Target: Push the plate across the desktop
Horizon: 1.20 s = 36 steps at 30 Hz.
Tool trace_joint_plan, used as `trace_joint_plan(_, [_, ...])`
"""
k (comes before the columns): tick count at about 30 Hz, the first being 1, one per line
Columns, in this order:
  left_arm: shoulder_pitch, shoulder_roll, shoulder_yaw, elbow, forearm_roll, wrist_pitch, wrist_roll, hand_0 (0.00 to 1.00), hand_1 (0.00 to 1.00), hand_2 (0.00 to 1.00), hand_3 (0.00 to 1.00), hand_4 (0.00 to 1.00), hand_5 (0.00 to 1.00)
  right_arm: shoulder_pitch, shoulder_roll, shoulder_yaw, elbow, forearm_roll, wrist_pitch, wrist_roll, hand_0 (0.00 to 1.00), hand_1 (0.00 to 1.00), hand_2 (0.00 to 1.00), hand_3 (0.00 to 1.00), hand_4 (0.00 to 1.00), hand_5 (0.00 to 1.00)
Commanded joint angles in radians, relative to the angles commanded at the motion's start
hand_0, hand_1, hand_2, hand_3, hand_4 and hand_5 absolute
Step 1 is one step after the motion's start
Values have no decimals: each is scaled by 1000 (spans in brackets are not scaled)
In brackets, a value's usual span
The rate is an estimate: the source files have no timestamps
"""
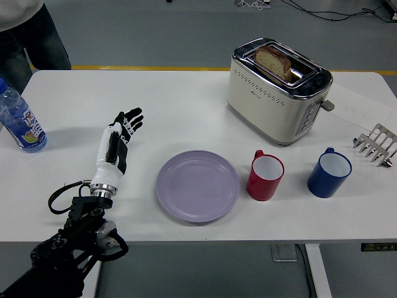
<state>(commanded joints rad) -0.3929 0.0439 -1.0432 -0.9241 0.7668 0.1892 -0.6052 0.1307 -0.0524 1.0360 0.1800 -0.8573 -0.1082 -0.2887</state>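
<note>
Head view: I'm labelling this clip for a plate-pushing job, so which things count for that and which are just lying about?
Part of the job:
purple plate
left hand, open, apart from the plate
white table

Just lying about:
toaster with bread
red mug
blue mug
water bottle
metal rack

lab | grey floor (pixel 155 31) with yellow tape line (pixel 155 67) | loose cables (pixel 335 11) | white table (pixel 186 105)
</note>
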Motion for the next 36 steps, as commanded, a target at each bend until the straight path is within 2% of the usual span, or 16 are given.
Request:
trace_joint_plan(7, [31, 72, -165, -69, 19, -76, 153, 741, 736, 729, 654, 507, 998, 3, -4, 14, 0, -14, -3, 0, 532, 563, 644, 563, 267, 225])
trace_joint_plan(9, [35, 81, -191, -78, 21, -86, 177, 741, 736, 729, 654, 507, 998, 4, -4, 16, 0, -17, -2, 0, 532, 563, 644, 563, 267, 225])
trace_joint_plan(13, [56, 126, -256, -101, 41, -128, 247, 734, 727, 716, 645, 511, 998, 6, -5, 21, 0, -18, -3, 1, 532, 563, 644, 562, 266, 225])
trace_joint_plan(14, [70, 145, -283, -109, 35, -143, 265, 734, 727, 716, 645, 511, 998, 7, -5, 22, 0, -17, -3, 1, 532, 563, 644, 562, 266, 225])
trace_joint_plan(18, [91, 171, -327, -118, 26, -157, 282, 733, 722, 706, 642, 512, 998, 8, -5, 23, 0, -17, -4, 2, 532, 562, 644, 562, 267, 227])
trace_joint_plan(21, [132, 203, -400, -130, 2, -182, 301, 733, 722, 706, 642, 512, 998, 8, -5, 31, 0, -27, -3, 1, 532, 562, 644, 562, 267, 227])
trace_joint_plan(24, [164, 225, -440, -135, -4, -185, 297, 731, 718, 698, 636, 525, 998, 7, -5, 34, 0, -29, -4, 2, 532, 559, 644, 562, 267, 226])
trace_joint_plan(27, [175, 231, -453, -136, -4, -187, 298, 731, 718, 698, 636, 525, 998, 7, -6, 35, 0, -30, -4, 2, 532, 559, 644, 562, 267, 226])
trace_joint_plan(32, [221, 237, -533, -135, -21, -212, 322, 721, 715, 689, 631, 525, 998, 8, -7, 44, 0, -41, -4, 1, 531, 558, 644, 562, 267, 225])
trace_joint_plan(36, [233, 236, -562, -136, -114, -248, 357, 712, 713, 688, 629, 526, 998, 9, -6, 49, 0, -47, -4, 0, 532, 556, 643, 562, 267, 226])
